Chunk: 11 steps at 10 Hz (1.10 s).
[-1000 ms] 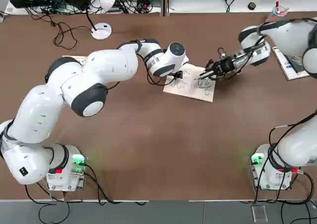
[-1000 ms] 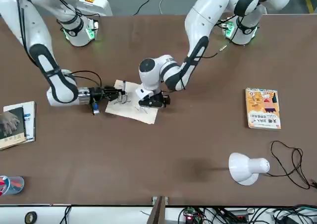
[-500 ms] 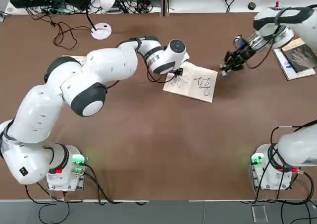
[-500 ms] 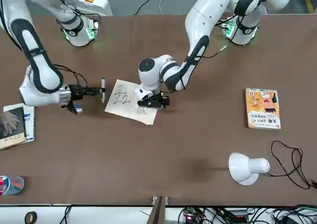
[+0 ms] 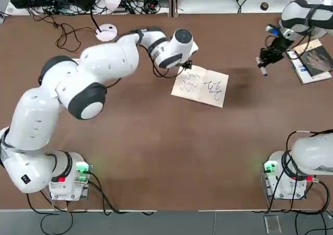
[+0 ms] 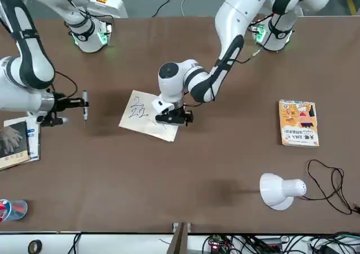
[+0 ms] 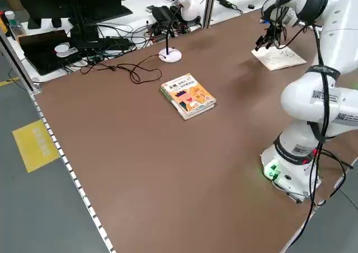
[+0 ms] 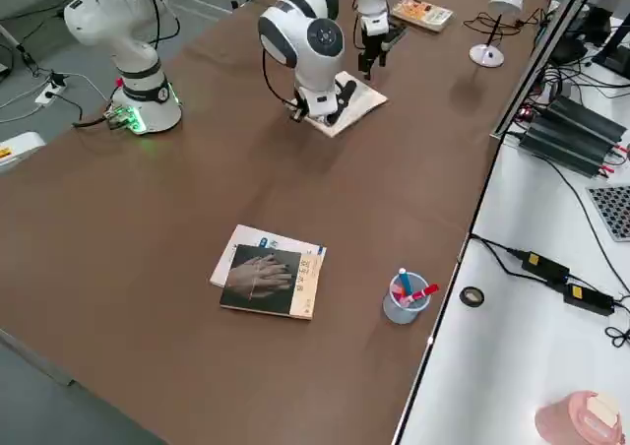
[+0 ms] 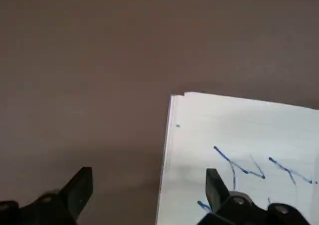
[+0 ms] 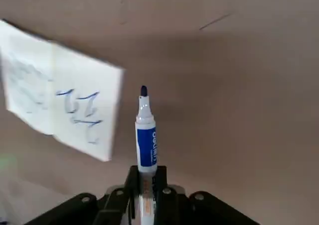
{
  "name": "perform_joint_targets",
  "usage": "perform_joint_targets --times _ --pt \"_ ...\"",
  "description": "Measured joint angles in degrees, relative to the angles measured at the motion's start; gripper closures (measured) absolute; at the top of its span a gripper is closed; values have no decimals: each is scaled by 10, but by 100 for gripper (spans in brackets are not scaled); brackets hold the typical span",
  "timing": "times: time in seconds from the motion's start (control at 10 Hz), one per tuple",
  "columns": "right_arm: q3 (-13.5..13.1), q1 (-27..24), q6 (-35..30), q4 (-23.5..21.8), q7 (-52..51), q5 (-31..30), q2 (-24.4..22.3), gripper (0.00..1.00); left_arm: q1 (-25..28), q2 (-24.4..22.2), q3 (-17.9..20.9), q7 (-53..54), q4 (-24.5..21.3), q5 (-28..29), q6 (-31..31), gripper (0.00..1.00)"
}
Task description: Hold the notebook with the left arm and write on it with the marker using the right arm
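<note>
The notebook (image 5: 202, 87) lies open on the brown table, with blue scribbles on both pages (image 6: 147, 116). My left gripper (image 5: 186, 66) is at its far left corner, open: in the left wrist view one finger (image 9: 215, 185) is over the page (image 9: 249, 135) and the other over bare table. Whether it touches the paper I cannot tell. My right gripper (image 5: 266, 58) is off to the right of the notebook, raised, shut on the marker (image 5: 261, 67). The marker (image 10: 146, 140) points forward with its blue tip bare, and the notebook (image 10: 65, 110) lies to the left of it.
A grey-covered book (image 5: 309, 61) lies just beyond the right gripper. An orange-yellow book (image 6: 298, 122) and a white desk lamp (image 6: 278, 189) sit on the robot's left half. A clear cup of pens (image 8: 406, 297) stands near the far right corner. Cables (image 6: 332, 181) trail by the lamp.
The right gripper lifted the marker off the page and carried it far to the right, clear of the notebook. The left gripper shifted from on the page toward its far corner.
</note>
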Motion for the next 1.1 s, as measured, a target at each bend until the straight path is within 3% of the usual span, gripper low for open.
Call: perform_joint_targets --times 0.4,0.8,1.1 --pt "-2 -48 109 -3 -53 -93 17 83 26 -57 0 26 2 -37 -52 0" --pt "-1 -55 235 -10 -59 -103 60 83 59 -126 0 61 0 -73 -112 0" --pt "-8 -54 283 -11 -58 -104 94 83 89 -185 0 83 -25 -85 -135 0"
